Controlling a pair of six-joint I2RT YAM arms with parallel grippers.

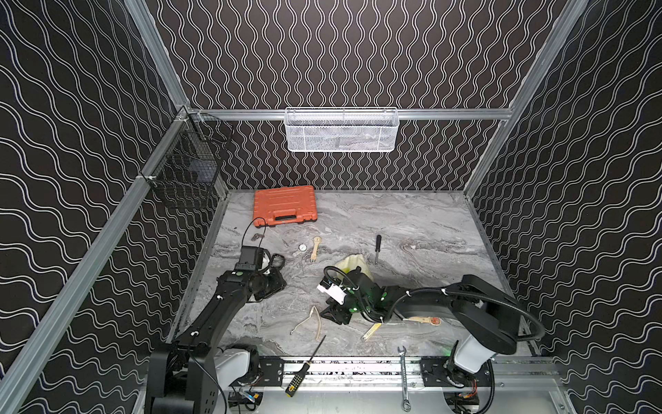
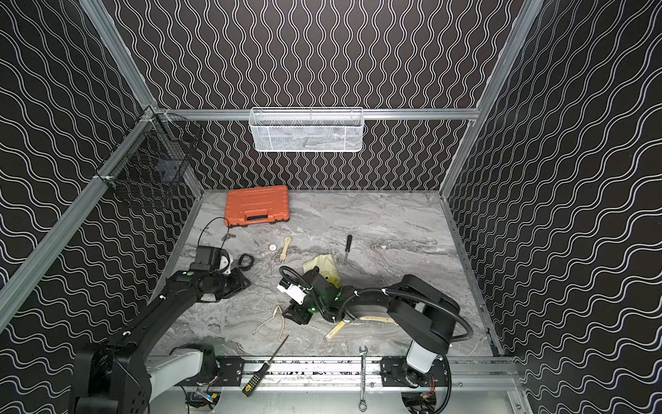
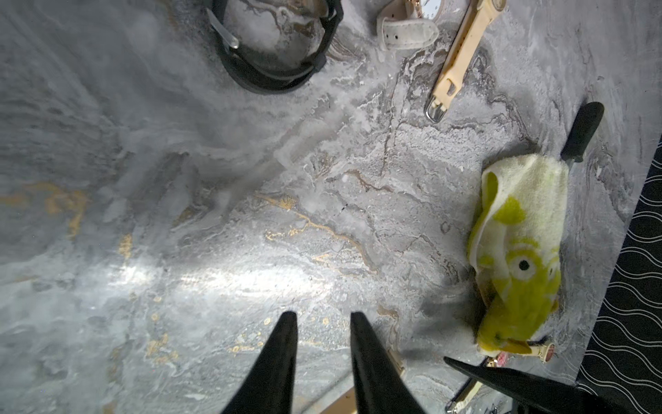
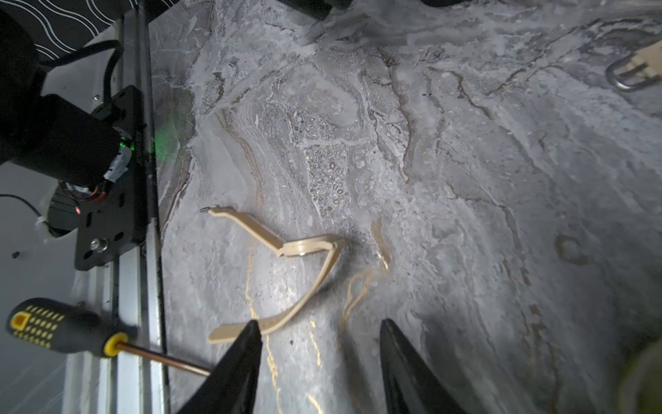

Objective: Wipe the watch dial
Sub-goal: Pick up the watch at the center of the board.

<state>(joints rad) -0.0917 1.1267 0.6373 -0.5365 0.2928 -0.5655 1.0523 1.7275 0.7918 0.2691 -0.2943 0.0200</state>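
Several watches lie on the marble table (image 1: 412, 222). A beige watch (image 1: 312, 321) rests on its edge, strap curled, just beyond my right gripper (image 4: 318, 322), whose jaws are open and hold nothing. A white-dial watch (image 1: 302, 247), a beige one (image 1: 315, 247) and a black one (image 1: 277, 261) lie further back. The yellow-green cloth (image 1: 353, 263) is crumpled behind the right wrist, with a pink-rimmed watch (image 3: 541, 349) at its near end. My left gripper (image 3: 324, 317) hovers open over bare marble, near the black watch (image 3: 279, 46). In both top views the grippers (image 1: 281, 285) (image 2: 286, 314) are low over the table.
An orange tool case (image 1: 284, 205) sits at the back left. A black screwdriver (image 1: 377, 247) lies beside the cloth. A yellow-handled screwdriver (image 1: 304, 369) and a wrench (image 1: 404, 376) lie across the front rail. A white basket (image 1: 341, 129) and a black wire basket (image 1: 186, 168) hang on the walls.
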